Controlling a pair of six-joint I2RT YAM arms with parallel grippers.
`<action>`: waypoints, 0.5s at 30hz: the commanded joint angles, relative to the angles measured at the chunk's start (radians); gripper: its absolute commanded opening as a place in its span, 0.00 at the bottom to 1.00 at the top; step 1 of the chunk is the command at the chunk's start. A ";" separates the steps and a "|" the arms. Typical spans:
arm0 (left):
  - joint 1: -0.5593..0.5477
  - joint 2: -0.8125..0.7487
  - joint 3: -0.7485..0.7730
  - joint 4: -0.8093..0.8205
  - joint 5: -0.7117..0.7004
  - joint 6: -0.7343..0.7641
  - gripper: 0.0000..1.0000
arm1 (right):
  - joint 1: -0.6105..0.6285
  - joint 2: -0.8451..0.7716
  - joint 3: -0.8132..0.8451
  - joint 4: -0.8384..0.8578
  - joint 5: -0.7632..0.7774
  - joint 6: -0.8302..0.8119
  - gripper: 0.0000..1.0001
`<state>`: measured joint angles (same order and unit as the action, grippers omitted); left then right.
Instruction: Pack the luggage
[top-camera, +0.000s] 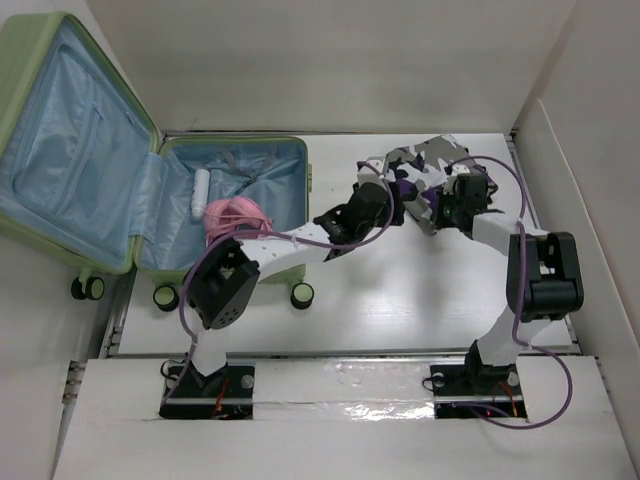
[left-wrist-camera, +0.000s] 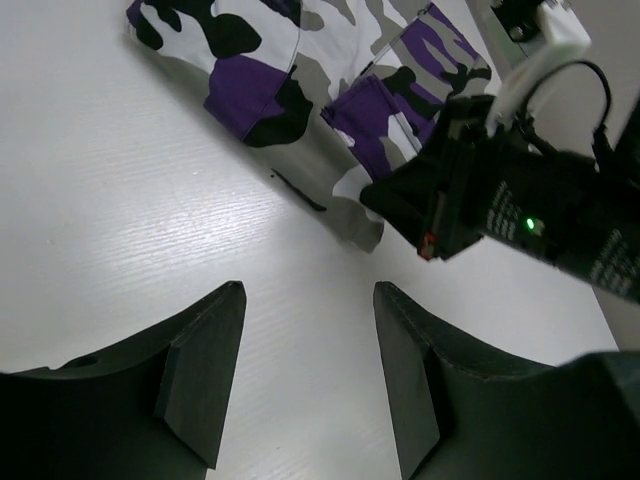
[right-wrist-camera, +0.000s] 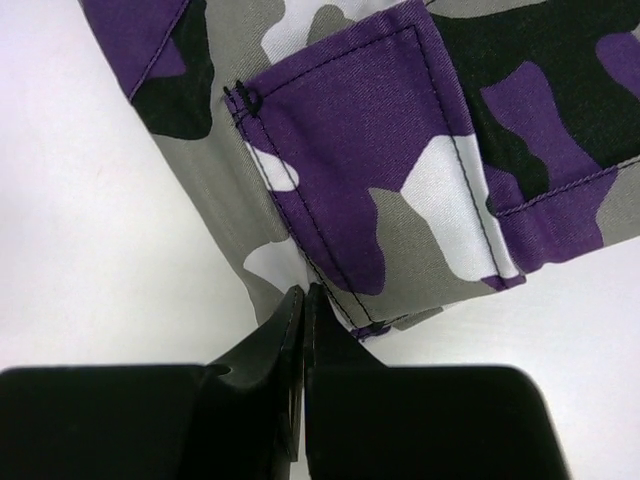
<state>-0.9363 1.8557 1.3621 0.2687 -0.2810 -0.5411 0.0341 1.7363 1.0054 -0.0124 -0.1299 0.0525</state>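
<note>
Right end effector (right-wrist-camera: 303, 295) sat well apart from the luggage (top-camera: 70, 140), its jaws closed on the near hem of a camouflage garment (right-wrist-camera: 400, 150). The luggage lay open at the far left of the surface (top-camera: 400, 300), its lid propped back against the wall. A pink bundle (top-camera: 232, 215) and a white bottle-like item (top-camera: 200, 195) were already in the lined base. Between luggage and garment, my left end effector (left-wrist-camera: 310, 290) hovered over bare surface just beside the cloth, jaws spread and holding nothing. I judged the step in hand to be picking up the garment, with the packing partly done. The next move, as I read it, called for a second pinch by the left side on the loose edge. After that it needed a lift high enough to clear the luggage's wall, and a carry leftward without dragging the cloth.
</note>
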 joint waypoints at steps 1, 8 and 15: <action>0.016 0.048 0.095 -0.011 0.052 -0.052 0.51 | 0.020 -0.075 -0.114 0.043 -0.115 0.027 0.00; 0.037 0.126 0.121 -0.063 0.055 -0.098 0.55 | 0.148 -0.271 -0.315 0.137 -0.191 0.098 0.00; 0.037 0.115 0.019 -0.071 -0.023 -0.216 0.55 | 0.233 -0.435 -0.355 0.122 -0.119 0.155 0.29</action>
<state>-0.9058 1.9926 1.3972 0.2081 -0.2516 -0.6811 0.2691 1.3571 0.6415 0.0753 -0.2592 0.1738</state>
